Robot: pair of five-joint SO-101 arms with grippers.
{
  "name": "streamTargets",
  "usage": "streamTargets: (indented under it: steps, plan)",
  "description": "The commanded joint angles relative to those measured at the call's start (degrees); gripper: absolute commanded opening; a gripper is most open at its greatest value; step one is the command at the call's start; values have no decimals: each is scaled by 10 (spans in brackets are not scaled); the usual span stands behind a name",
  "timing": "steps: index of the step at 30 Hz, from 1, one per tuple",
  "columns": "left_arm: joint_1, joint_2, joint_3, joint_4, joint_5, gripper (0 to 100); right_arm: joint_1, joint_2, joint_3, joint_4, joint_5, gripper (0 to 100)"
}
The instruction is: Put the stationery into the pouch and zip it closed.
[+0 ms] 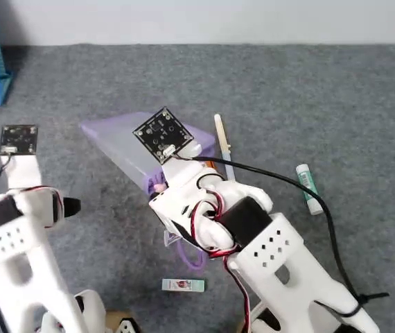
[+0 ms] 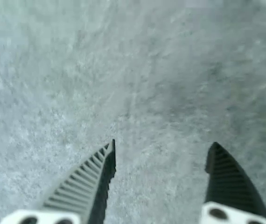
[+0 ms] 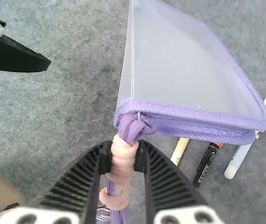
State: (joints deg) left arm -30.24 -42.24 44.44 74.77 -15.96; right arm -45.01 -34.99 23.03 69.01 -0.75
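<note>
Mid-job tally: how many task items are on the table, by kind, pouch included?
Pouch: 1, its pull cord in the right gripper
Pens and markers: 3 (cream pen, black marker, white pen)
Green-and-white tube: 1
Small wrapped block: 1
Total: 6, with all 5 stationery pieces outside the pouch

The pouch (image 1: 118, 142) lies mid-counter (image 1: 322, 90). Its pull cord (image 3: 119, 179) is at the near end, between the fingers of the right end effector (image 3: 122, 149). A pen (image 1: 222, 142) lies just right of the pouch, a marker (image 3: 204, 162) beside it, and a glue stick (image 1: 308, 188) farther right. An eraser (image 1: 183, 285) lies nearest the arms. The left end effector (image 2: 164, 142) hangs over the counter, left of the pouch.
</note>
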Motion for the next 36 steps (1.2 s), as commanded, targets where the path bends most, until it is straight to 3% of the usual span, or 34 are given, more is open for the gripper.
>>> streamTargets:
  steps: [1,9,21,27,36]
  plan:
    - [50,-142,7,16,2,311,7,-27,-22,-15,9,8]
    - [140,-343,109,17,58,311,7,-27,-23,-27,7,8]
    - [299,-374,135,3,244,311,7,-64,-23,-44,-24,8]
    - [335,-374,137,-13,251,311,6,-82,-20,-38,-25,8]
    - [337,-375,144,-45,252,310,3,-81,-19,-30,-25,8]
